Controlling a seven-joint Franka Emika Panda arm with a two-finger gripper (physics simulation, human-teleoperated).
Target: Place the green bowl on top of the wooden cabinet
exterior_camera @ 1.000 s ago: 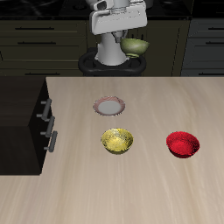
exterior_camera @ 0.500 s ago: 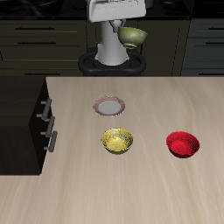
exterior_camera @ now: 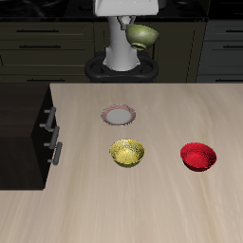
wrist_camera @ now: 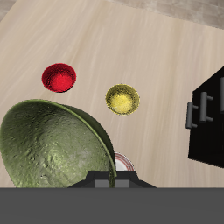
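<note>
The green bowl (exterior_camera: 142, 36) hangs high in the air near the robot's base, behind the table's back edge, tilted on its side. My gripper (exterior_camera: 134, 23) is shut on its rim, and most of the hand is cut off by the picture's edge. In the wrist view the green bowl (wrist_camera: 54, 150) fills much of the picture, its dark mottled inside toward the camera, with my gripper (wrist_camera: 105, 181) clamped on the rim. The wooden cabinet (exterior_camera: 21, 121) is a near-black box at the table's side with silver handles (exterior_camera: 49, 120). It stands well away from the bowl and also shows as the wooden cabinet (wrist_camera: 210, 118).
A yellow patterned bowl (exterior_camera: 127, 153) and a red bowl (exterior_camera: 198, 156) sit mid-table, with a small pale plate (exterior_camera: 118, 116) farther back. The wrist view shows the yellow bowl (wrist_camera: 122, 98) and the red bowl (wrist_camera: 59, 77). Dark kitchen units line the back.
The gripper has risen with the green bowl, which now hangs higher and is more tilted. Nothing on the table has moved.
</note>
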